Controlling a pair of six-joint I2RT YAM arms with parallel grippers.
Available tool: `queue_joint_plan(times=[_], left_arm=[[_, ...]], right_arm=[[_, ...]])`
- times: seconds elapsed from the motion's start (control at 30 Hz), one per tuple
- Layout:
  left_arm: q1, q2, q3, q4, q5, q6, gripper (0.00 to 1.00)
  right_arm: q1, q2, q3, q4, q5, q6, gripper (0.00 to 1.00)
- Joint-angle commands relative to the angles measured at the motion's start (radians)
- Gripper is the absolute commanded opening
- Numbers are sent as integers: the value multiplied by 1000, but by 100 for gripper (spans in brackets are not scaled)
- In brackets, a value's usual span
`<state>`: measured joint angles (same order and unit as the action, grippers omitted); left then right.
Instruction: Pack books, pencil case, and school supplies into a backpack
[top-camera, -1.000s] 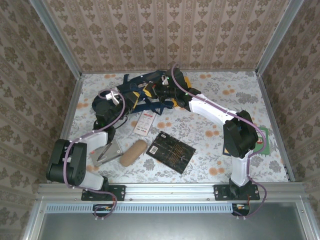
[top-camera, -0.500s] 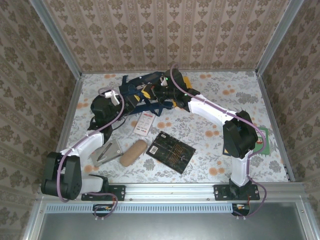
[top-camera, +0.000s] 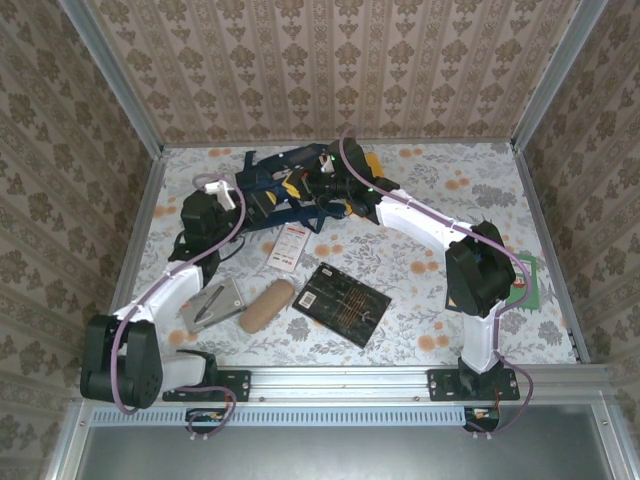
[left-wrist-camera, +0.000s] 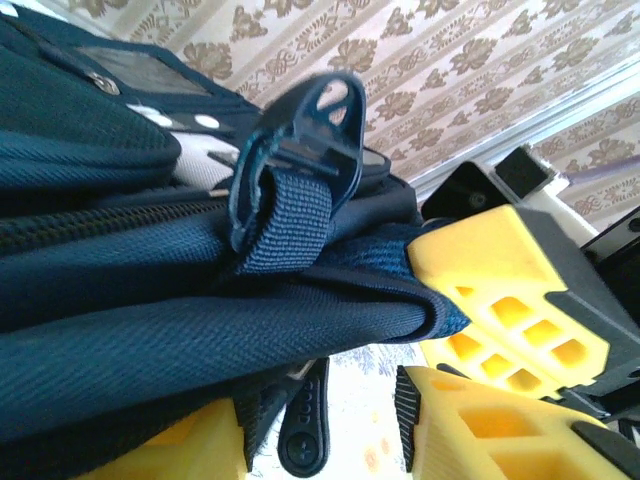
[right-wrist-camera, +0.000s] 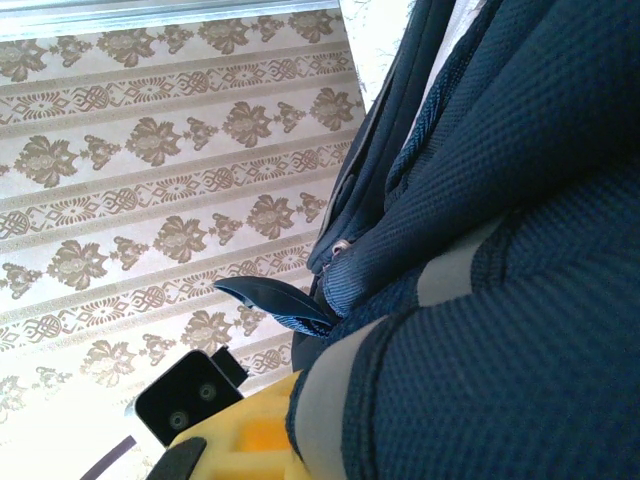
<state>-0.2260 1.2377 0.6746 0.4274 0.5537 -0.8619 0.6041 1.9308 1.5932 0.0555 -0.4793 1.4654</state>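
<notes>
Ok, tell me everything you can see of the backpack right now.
The backpack is navy woven fabric, crumpled at the table's far middle, with webbing straps, a dark plastic buckle, pale stripes and a zip. The left gripper and right gripper are both pressed into its folds; whether they grip cannot be told.

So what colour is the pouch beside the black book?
Tan-brown; the pencil case shows best from the top external camera.

Three walls (top-camera: 340, 70) papered in beige with brown damask medallions and striped bands enclose the flat desk (top-camera: 430, 290), which is covered by a white cloth printed with grey leaves and orange flowers. Brushed aluminium posts (top-camera: 110, 75) stand at the corners, an aluminium rail (top-camera: 340, 378) runs along the near edge, and the light is soft and even.
</notes>
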Motion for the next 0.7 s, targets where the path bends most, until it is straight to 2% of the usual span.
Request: queue_joint_plan(times=[0.0, 0.1, 0.33, 0.47, 0.67], left_arm=[[27, -47, -5, -39, -27, 54, 42], [34, -63, -15, -50, -35, 71, 35], [27, -69, -3, -117, -64, 175, 30], [-14, -120, -19, -158, -163, 330, 29], [-131, -198, -63, -157, -341, 643, 29]], right_arm=[[13, -20, 37, 61, -70, 6, 0], [13, -21, 40, 63, -73, 7, 0], [13, -21, 40, 65, -76, 7, 0], [13, -26, 39, 64, -76, 6, 0], [13, -24, 42, 66, -76, 6, 0]])
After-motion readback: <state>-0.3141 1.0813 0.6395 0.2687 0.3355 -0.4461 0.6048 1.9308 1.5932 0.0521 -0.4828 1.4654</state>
